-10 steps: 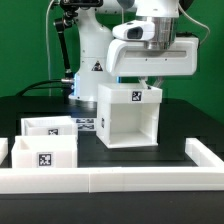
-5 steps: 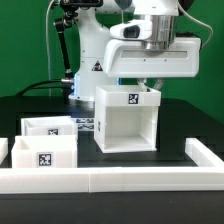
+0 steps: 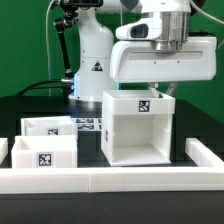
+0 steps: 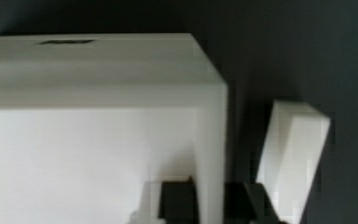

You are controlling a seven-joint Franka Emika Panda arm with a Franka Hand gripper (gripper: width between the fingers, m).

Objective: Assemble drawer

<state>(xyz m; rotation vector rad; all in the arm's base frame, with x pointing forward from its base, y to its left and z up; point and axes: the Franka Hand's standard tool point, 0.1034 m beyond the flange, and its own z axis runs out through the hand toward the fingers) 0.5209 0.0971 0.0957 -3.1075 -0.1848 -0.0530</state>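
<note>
One open-fronted white box (image 3: 138, 130) stands to the exterior view's right of a small drawer (image 3: 44, 157), its top wall clamped in the closed claw (image 3: 155, 89), so placing this case seems the step in hand, and next it needs squaring before that drawer slides in.

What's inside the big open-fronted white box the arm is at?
Nothing can be seen inside. The open-fronted box shows only bare white inner walls and floor. Its inner ceiling is hidden by the top panel, and the end effector grips the box at its top edge.
</note>
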